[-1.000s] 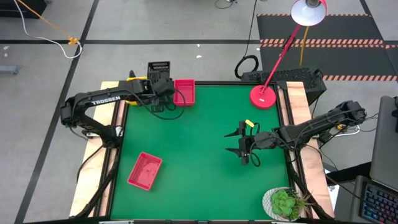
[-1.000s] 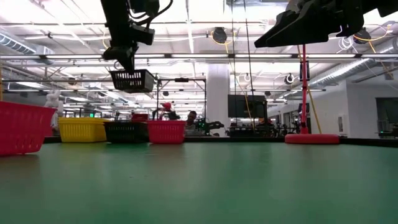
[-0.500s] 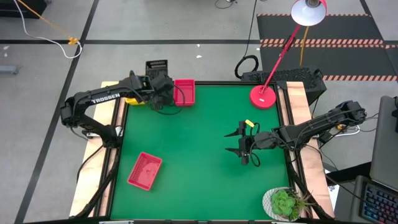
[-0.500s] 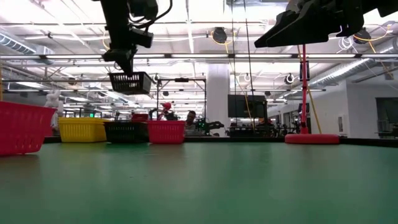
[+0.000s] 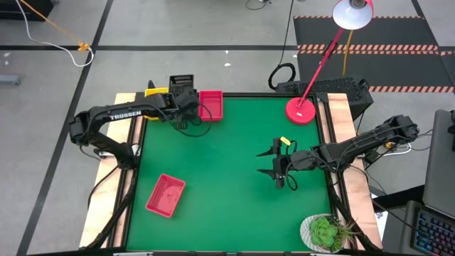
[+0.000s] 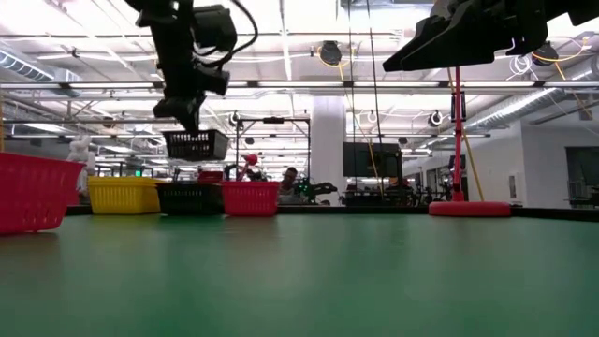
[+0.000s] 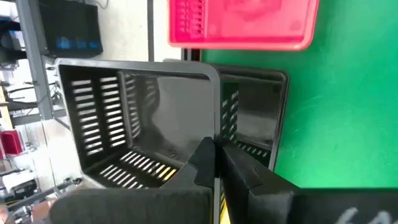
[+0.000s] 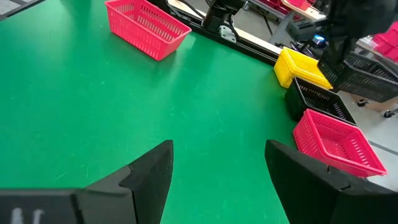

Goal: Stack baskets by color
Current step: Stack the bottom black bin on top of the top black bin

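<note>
From above, your left claw (image 5: 186, 96) is up at the far left corner of the green bench (image 5: 234, 171), pinched shut on the wall of a black slotted plastic basket (image 5: 181, 80) that it's carrying in the air. Right there you've got a yellow slotted plastic basket (image 5: 156, 92) at the bench edge and a pink-red mesh plastic basket (image 5: 210, 104) just beside the claw. A second pink-red slotted basket (image 5: 166, 195) sits alone near the front left, well apart from the rest. Your right claw (image 5: 279, 165) hangs over the middle right of the bench, fingers spread wide, holding nothing.

At bench height, the carried black basket (image 6: 196, 143) hangs clear above a row of yellow (image 6: 124, 195), black (image 6: 191, 197) and pink-red (image 6: 250, 197) baskets, roughly over the black one sitting on the bench.

Left wrist camera: the fingers (image 7: 208, 165) clamp the rim of the lifted black basket (image 7: 137, 124), with another black basket (image 7: 255, 118) under it and the pink-red one (image 7: 242, 25) just beside.

Right wrist camera: open fingers (image 8: 155, 171), and across the bench you can see the lone pink-red basket (image 8: 146, 28), plus the yellow (image 8: 298, 67), black (image 8: 320, 99) and pink-red (image 8: 336, 143) group.
</note>
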